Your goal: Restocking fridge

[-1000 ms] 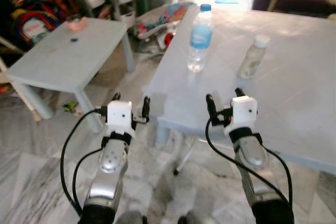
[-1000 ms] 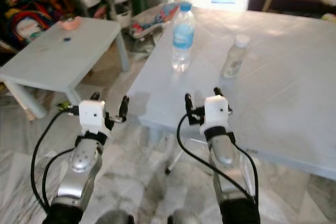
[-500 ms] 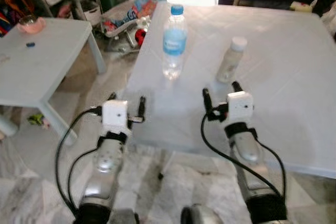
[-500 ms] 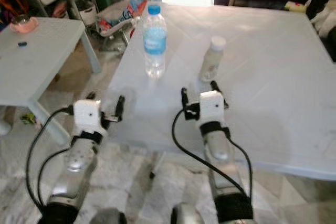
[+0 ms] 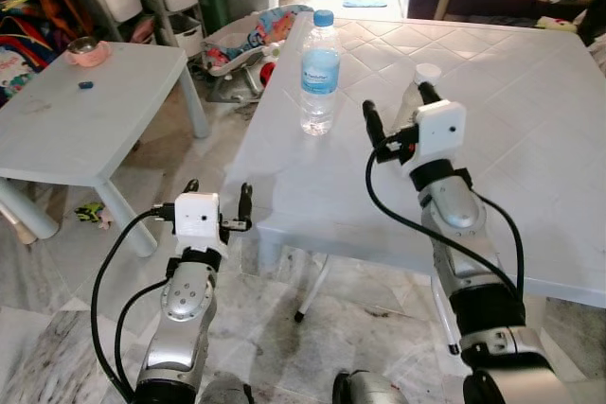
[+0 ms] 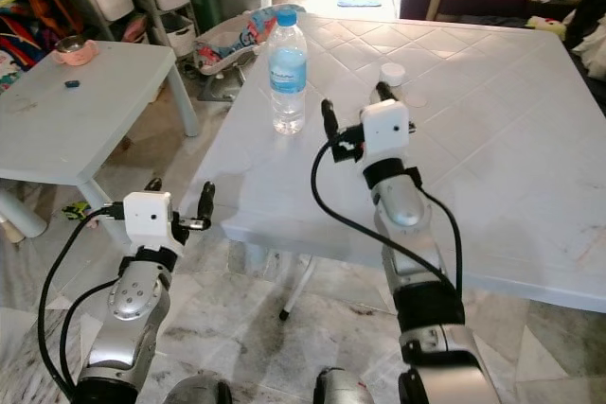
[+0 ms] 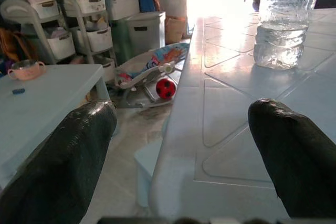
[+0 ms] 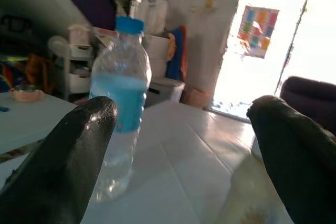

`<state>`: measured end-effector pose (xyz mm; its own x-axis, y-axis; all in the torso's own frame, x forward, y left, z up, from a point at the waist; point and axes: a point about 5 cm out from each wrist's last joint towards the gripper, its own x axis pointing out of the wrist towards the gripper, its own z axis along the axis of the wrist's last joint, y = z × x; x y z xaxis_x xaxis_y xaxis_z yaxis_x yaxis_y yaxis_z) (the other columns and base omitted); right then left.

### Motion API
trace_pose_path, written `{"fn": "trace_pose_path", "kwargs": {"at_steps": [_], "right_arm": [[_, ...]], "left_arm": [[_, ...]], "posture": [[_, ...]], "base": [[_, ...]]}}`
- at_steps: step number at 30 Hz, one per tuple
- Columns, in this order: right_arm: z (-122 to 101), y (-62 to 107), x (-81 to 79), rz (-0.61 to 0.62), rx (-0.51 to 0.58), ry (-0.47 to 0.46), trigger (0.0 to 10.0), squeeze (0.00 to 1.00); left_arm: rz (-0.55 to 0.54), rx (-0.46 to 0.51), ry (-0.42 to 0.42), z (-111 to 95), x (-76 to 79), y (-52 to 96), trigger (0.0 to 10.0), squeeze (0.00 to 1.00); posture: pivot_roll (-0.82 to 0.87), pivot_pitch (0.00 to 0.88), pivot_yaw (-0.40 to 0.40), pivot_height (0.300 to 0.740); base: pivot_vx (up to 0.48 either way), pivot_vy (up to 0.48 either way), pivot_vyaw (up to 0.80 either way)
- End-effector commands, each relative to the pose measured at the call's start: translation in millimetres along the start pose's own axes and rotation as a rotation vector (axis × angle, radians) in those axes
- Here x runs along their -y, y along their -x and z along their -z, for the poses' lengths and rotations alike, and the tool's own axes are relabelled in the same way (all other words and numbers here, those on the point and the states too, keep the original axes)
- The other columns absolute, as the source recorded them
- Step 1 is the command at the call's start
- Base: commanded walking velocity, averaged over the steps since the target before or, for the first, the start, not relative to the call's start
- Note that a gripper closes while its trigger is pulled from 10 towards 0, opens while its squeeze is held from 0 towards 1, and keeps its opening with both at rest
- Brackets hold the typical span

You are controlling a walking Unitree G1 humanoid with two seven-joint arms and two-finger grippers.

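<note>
overall: bright daylight, head views pretty sharp, no real motion blur
light source: doorway (image 8: 273, 30) at the back, totally blown out white
glare: strong sheen on the white table (image 7: 231, 77) near the water bottle (image 7: 285, 22)
shadows: soft ones under the table
focus: black fingers (image 8: 58, 161) up close are big soft blobs
haze: right wrist view looks washed out

A clear, glossy plastic water bottle (image 5: 320, 73) with a blue plastic cap and paper-like blue label stands on a smooth white plastic table (image 5: 530, 167) moulded with a diamond pattern. A cloudy plastic bottle (image 6: 390, 79) has a white cap. The robot's arms are brushed silver metal; the right pincer (image 5: 396, 111) has glossy black, finely textured fingers (image 8: 63, 166). The floor (image 5: 57, 328) is polished marble.
</note>
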<state>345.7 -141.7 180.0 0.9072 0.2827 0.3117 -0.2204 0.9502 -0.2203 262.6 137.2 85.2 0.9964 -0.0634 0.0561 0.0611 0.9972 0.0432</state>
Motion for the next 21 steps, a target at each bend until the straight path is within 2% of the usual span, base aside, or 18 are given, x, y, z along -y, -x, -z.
{"fn": "trace_pose_path", "kwargs": {"at_steps": [1,8,12,16,17,21], "right_arm": [[-6.1,-4.5,4.8,-0.004,0.031,0.005,10.0,0.00],[-12.2,-13.6,15.3,0.011,0.058,0.001,10.0,0.00],[-18.3,-21.1,23.0,0.002,0.077,-0.006,10.0,0.00],[-29.3,-31.8,29.8,-0.011,0.094,0.046,10.0,0.00],[-32.0,-37.4,36.0,0.015,0.080,0.048,10.0,0.00],[-38.3,-45.7,44.5,0.032,0.081,0.045,10.0,0.00]], "left_arm": [[0.012,0.008,-0.017,-2.7,-1.5,0.8,10.0,0.00],[0.006,-0.001,-0.020,-2.7,-6.3,2.6,10.0,0.00],[0.009,0.001,-0.023,-3.9,-6.5,2.8,10.0,0.00],[0.011,-0.001,-0.025,-4.3,-7.0,4.0,10.0,0.00],[0.012,-0.006,-0.027,-3.7,-6.6,5.0,10.0,0.00],[0.011,-0.010,-0.028,-3.6,-6.5,6.7,10.0,0.00]], "posture": [[0.08,0.059,0.032,0.740],[0.09,0.056,0.040,0.740],[0.10,0.063,0.043,0.740],[0.10,0.067,0.043,0.740],[0.10,0.069,0.042,0.740],[0.11,0.076,0.043,0.740]], "base": [[0.240,0.000,0.80],[0.276,0.000,0.80],[0.277,0.000,0.00],[0.262,0.000,0.00],[0.000,0.000,0.00],[0.000,0.000,0.00]]}}
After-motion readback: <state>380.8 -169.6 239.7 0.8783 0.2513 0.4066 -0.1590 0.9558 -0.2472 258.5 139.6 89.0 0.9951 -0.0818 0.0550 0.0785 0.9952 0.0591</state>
